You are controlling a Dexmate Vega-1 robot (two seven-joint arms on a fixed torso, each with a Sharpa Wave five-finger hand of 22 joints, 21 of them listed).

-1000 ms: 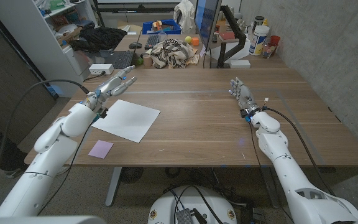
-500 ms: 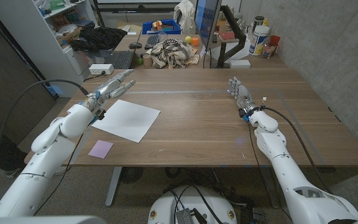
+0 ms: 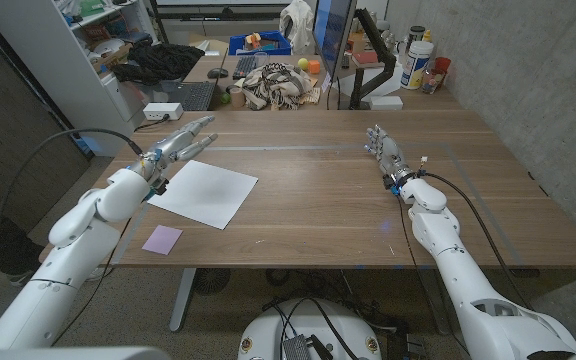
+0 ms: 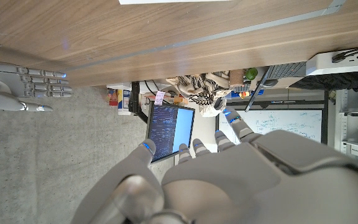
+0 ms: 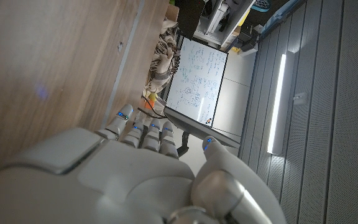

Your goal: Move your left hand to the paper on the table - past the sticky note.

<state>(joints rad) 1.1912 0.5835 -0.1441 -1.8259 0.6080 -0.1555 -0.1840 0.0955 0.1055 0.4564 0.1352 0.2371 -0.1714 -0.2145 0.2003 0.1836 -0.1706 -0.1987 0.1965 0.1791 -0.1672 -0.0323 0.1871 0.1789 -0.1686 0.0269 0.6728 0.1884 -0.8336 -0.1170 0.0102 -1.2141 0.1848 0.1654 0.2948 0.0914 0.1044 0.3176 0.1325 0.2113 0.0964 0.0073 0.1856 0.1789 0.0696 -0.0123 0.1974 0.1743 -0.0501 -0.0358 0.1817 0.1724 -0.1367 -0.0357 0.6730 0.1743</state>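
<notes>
Both hands (image 4: pixel 27 87) in left-wrist view.

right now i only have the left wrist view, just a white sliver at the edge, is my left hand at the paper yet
observer: the head view shows the left hand by the far left corner of the sheet of paper, with its fingers pointing beyond the sheet.
operator: and the sticky note, where is it
observer: the purple sticky note lies nearer the robot than the paper, close to the table's near edge beside the left forearm, so the hand is already past it.
</notes>
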